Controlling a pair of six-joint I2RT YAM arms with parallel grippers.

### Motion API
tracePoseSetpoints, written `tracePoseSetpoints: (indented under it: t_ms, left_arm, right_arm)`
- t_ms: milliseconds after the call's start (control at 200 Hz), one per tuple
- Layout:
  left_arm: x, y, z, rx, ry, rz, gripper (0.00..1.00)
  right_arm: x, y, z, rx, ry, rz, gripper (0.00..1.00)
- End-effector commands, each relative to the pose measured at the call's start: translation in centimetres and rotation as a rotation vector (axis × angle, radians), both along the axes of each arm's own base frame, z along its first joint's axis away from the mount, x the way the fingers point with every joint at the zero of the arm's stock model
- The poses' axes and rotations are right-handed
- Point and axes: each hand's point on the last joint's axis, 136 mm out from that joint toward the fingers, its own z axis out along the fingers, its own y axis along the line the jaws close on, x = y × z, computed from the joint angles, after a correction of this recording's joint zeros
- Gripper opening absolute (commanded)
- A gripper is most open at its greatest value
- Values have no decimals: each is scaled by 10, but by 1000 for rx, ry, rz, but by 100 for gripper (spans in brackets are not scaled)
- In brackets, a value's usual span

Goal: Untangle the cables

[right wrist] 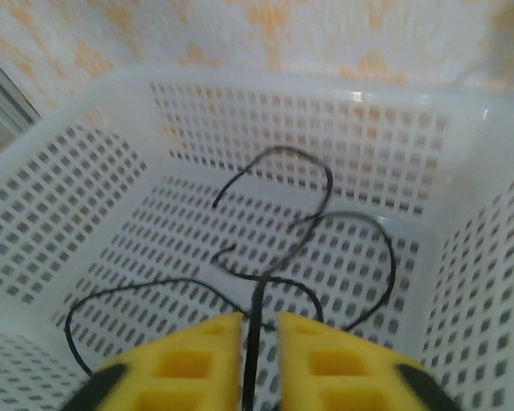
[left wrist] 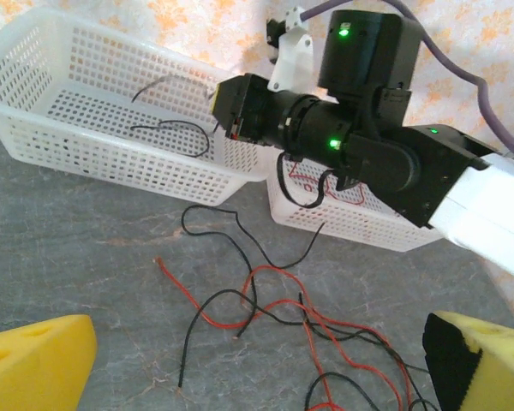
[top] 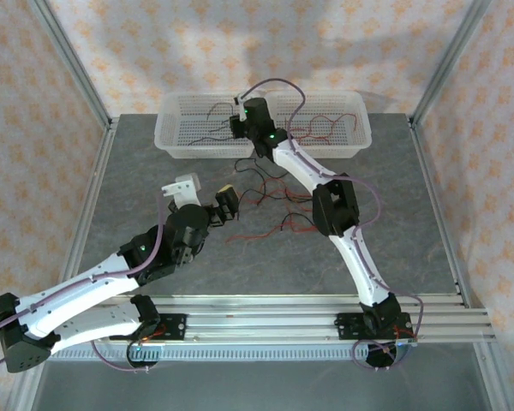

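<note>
A tangle of thin red and black cables (top: pixel 270 201) lies on the grey table in front of the white basket (top: pixel 176 141). In the left wrist view the tangle (left wrist: pixel 274 308) spreads between the two yellow pads of my left gripper (left wrist: pixel 261 360), which stands wide open high above it. My left gripper (top: pixel 207 199) sits at the tangle's left edge. My right gripper (top: pixel 237 120) hangs over the basket's left half. Its yellow pads (right wrist: pixel 197 351) stand slightly apart, and a black cable (right wrist: pixel 325 231) runs loosely through the gap and curls down onto the basket floor. My right gripper (right wrist: pixel 259 330) is open.
Another black cable (left wrist: pixel 176 128) lies in the basket's left half, and red cables (top: pixel 325 124) lie in its right half. The right arm (left wrist: pixel 385 154) stretches across above the tangle. Metal frame posts (top: pixel 77 77) stand at the table's corners.
</note>
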Motion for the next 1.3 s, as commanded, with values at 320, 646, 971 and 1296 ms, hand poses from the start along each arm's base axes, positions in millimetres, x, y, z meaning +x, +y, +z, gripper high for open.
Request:
tracePoseSetpoints:
  t_ms: [320,646,971,1296]
  left_arm:
    - [7,-3,-19,40,88,-10,89]
    - [19,-13,-57,92,256,-65,83]
    - [38,-20,-119,127,464,-142,78]
    - [61,-29,-178,300,627,-195,69]
  right_arm:
    - [-5,-12,28,1,22,-65,52]
    - [-26,-36,77,21,56,-139,51]
    - [-80,-60,117,75,150,-135,50]
    - [-149,-114,134,85,141,-186,48]
